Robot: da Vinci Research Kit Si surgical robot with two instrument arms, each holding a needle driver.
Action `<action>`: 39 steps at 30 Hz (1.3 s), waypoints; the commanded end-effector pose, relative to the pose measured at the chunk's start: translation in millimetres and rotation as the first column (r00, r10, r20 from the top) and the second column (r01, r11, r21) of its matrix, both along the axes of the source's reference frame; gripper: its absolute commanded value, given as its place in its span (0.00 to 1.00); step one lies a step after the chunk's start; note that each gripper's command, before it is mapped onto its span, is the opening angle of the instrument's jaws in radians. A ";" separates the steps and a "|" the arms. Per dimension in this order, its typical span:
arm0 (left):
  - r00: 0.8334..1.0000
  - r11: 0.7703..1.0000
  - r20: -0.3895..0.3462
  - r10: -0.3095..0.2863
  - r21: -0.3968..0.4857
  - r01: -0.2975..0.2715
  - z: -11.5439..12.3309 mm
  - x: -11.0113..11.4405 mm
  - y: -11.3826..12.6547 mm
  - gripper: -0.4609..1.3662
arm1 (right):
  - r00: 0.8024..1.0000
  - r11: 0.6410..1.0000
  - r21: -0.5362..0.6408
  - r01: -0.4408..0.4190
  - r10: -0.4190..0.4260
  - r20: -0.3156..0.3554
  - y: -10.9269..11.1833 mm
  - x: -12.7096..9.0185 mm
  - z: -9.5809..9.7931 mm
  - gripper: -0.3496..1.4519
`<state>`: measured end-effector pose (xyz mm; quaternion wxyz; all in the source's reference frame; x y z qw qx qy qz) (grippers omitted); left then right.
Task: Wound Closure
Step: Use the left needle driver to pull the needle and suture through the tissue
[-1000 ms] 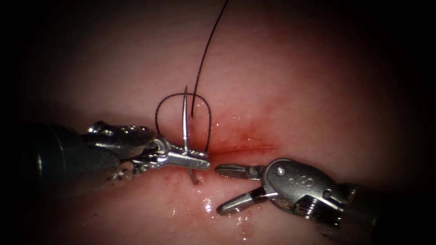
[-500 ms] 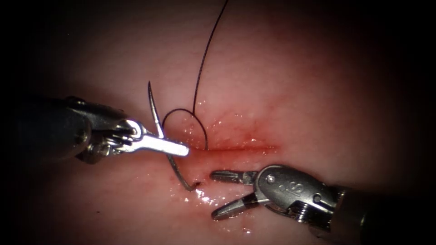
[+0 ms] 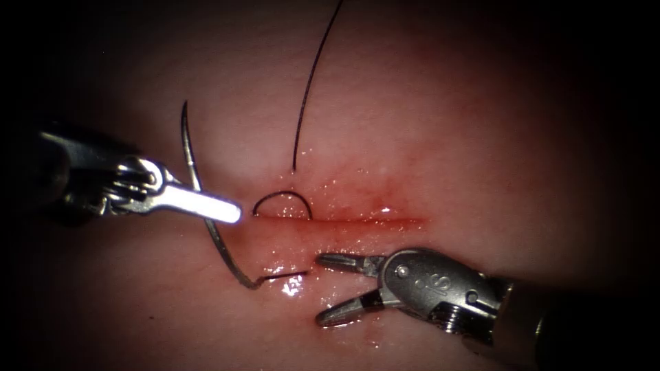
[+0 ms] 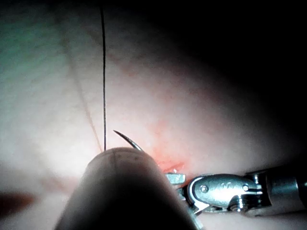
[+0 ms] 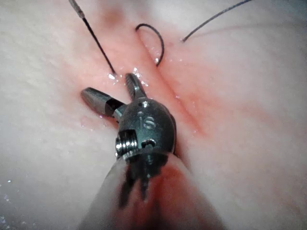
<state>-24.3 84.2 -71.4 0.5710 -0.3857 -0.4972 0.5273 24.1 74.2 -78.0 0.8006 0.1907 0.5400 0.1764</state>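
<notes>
Nearest the endoscope, the right tool (image 3: 328, 288) is hovering just below the cut (image 3: 357, 220), its jaws spread apart and gripping nothing. Just beyond and to the left, the left tool (image 3: 230, 211) is pinching the curved needle (image 3: 199, 206) about midway along its curve, jaws pressed together on it. Compared with a second ago, this tool is drawing the needle leftward and away from the wound: the needle is now wholly out of the tissue (image 3: 447, 124), left of the cut's left end, its point up and its tail low, where the thread (image 3: 282, 277) is trailing back into a wet exit spot below the cut. The loop of thread arching above the cut is shrinking as slack is being pulled through, and farther back a long strand is rising out of the tissue and away. The step in hand reads as pulling thread through after a bite; more slack appears left to take up. The right wrist view is showing the open jaws and the small loop up close, while the left wrist view is showing the needle's sharp tip (image 4: 125, 138) beside the long strand.
</notes>
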 end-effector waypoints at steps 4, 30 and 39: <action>1.000 0.977 0.028 -0.004 -0.213 0.010 -1.3 0.4 0.2 0.06 | 1.000 1.000 -0.003 0.003 -0.003 0.000 -0.1 0.0 0.3 0.90; 0.976 0.237 -0.086 -0.202 -0.971 -0.036 -4.4 3.8 3.0 0.06 | 1.000 1.000 -0.005 0.005 -0.005 0.007 -0.3 0.0 0.8 0.90; 0.958 0.082 -0.104 -0.266 -0.993 -0.086 -5.4 4.5 5.4 0.06 | 1.000 1.000 0.022 -0.004 0.004 0.011 -0.3 0.0 0.9 0.89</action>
